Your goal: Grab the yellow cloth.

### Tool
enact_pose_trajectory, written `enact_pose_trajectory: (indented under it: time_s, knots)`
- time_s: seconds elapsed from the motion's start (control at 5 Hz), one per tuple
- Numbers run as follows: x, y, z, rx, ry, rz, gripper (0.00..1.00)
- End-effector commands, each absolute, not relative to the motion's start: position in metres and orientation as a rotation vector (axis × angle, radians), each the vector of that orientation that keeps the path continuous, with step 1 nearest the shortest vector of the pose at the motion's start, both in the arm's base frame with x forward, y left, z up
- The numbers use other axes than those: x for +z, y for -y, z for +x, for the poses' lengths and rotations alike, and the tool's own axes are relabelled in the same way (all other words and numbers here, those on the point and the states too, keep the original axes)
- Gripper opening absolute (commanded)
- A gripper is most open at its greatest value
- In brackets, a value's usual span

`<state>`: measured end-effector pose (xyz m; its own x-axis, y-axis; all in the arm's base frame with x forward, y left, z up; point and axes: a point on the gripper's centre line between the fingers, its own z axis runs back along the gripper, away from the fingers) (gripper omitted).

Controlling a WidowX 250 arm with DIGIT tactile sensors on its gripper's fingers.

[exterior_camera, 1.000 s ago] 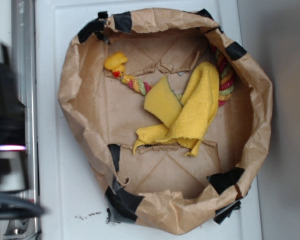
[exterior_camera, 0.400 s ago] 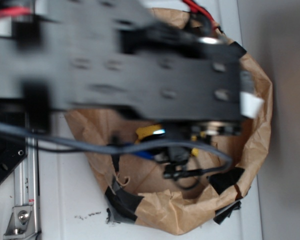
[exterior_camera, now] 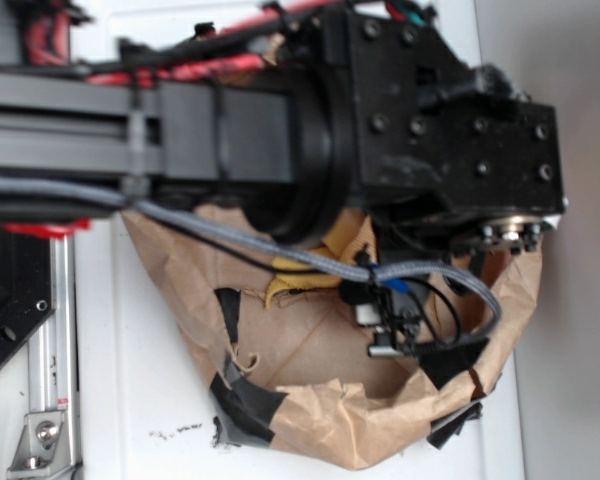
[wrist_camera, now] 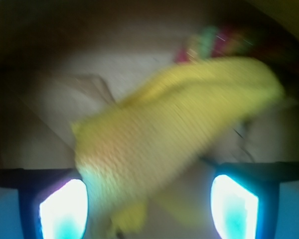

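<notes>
Gripper (wrist_camera: 148, 206): jaws spread apart, one glowing fingertip (wrist_camera: 63, 209) at each lower corner of the wrist view, nothing clamped. The yellow cloth (wrist_camera: 174, 129) lies directly ahead of and between the fingers, running diagonally; motion blur leaves it unclear whether a finger touches it. Behind the cloth, a multicoloured rope (wrist_camera: 214, 44) appears at the top. In the exterior view, the black arm (exterior_camera: 280, 120) covers most of the brown paper bag (exterior_camera: 380, 430); only a corner of the yellow cloth (exterior_camera: 285, 290) shows beneath it, on the bag floor.
</notes>
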<state>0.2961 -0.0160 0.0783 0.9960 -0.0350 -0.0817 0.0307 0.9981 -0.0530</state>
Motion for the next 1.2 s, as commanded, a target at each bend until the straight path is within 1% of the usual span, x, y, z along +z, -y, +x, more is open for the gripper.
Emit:
enact_pose_trajectory:
  time_s: [0.0,0.2,0.4,0.6,0.8,1.0]
  knots:
    - [0.052,0.038,0.299,-0.031,-0.07,-0.079,0.0]
    - [0.057,0.032,0.297,-0.017,-0.057,-0.066,0.0]
    - [0.102,0.024,0.289,-0.02,0.028,-0.063,0.0]
    - [0.151,0.012,0.276,-0.007,0.141,-0.096,0.0]
    - [0.2,0.005,0.263,0.006,0.22,-0.114,0.0]
    - [0.235,0.006,0.251,0.0,0.273,-0.075,0.0]
